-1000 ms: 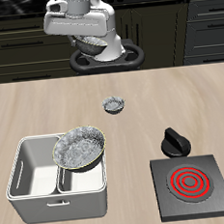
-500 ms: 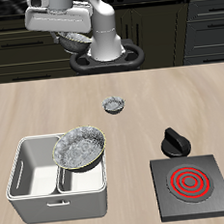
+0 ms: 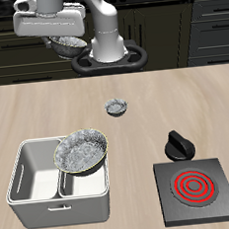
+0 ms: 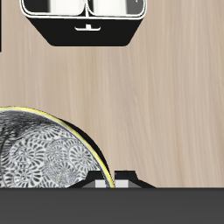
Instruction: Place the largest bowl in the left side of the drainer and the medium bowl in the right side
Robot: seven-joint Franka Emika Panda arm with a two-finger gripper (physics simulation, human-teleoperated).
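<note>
The end effector [image 3: 64, 38] hangs high above the back of the desk [image 3: 46, 108], its fingers closed on the rim of the medium bowl [image 3: 71, 43], which is carried clear of every surface. In the wrist view this bowl [image 4: 44, 157] fills only the lower left of the frame. Its mottled pale inside faces the camera, and one edge meets the dark fingers [image 4: 99, 180].

The largest bowl [image 3: 82, 150] is already at the drainer [image 3: 35, 194]. It rests tilted across the centre wall, lying mostly over the compartment nearer the stove plate [image 3: 198, 190], and its raised rim stands above the tub's edge. The other compartment holds nothing.

The tiny bowl [image 3: 116, 107] sits alone near the middle of the desk, well apart from the drainer. A black knob [image 3: 177, 145] stands just behind the stove plate, whose red coil rings glow on its top.

Compared with a second ago, the end effector and its bowl have shifted sideways along the back of the desk. They have moved away from the robot's base and towards the side where the drainer stands, at much the same height. The largest bowl, the tiny bowl, the knob and the stove plate lie exactly as they did.
</note>
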